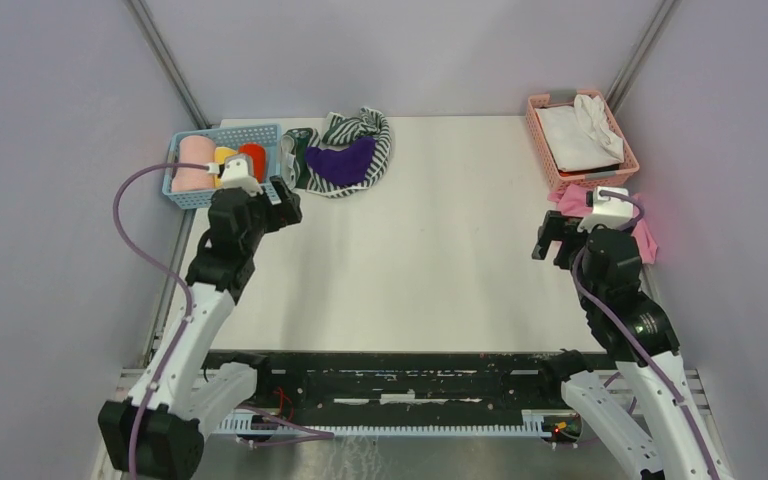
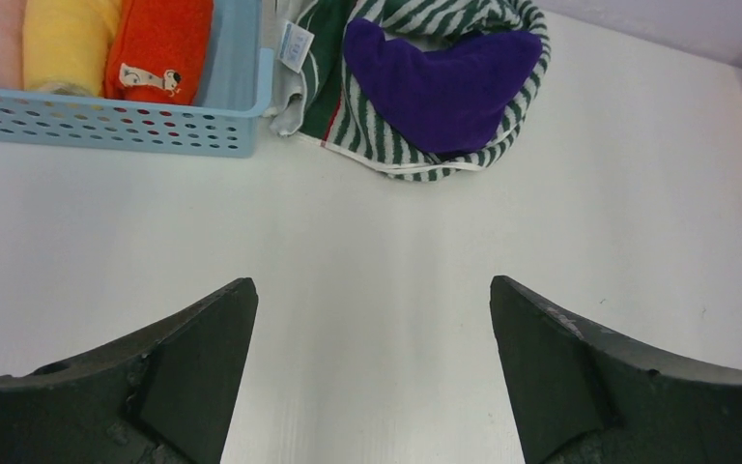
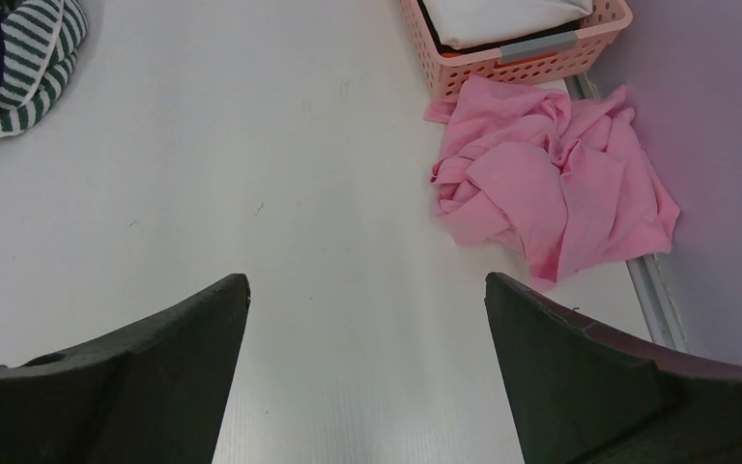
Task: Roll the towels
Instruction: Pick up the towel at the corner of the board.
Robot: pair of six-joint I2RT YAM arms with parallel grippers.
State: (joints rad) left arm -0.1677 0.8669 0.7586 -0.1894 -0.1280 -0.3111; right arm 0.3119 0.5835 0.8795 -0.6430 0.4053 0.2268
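Atop the striped towel [image 2: 386, 153] the purple cloth [image 2: 444, 82] is bunched; the left tool [image 2: 372, 285] and right tool [image 3: 367, 280] are held released.

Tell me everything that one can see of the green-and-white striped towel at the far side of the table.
The striped towel is a terry-looking cloth with dark green and white stripes, a plain green band, a thin red line and a small white label near one edge. It lies crumpled, not rolled, in a loose heap at the far edge of the table, left of centre, right beside the blue basket. The purple cloth rests on top of it.
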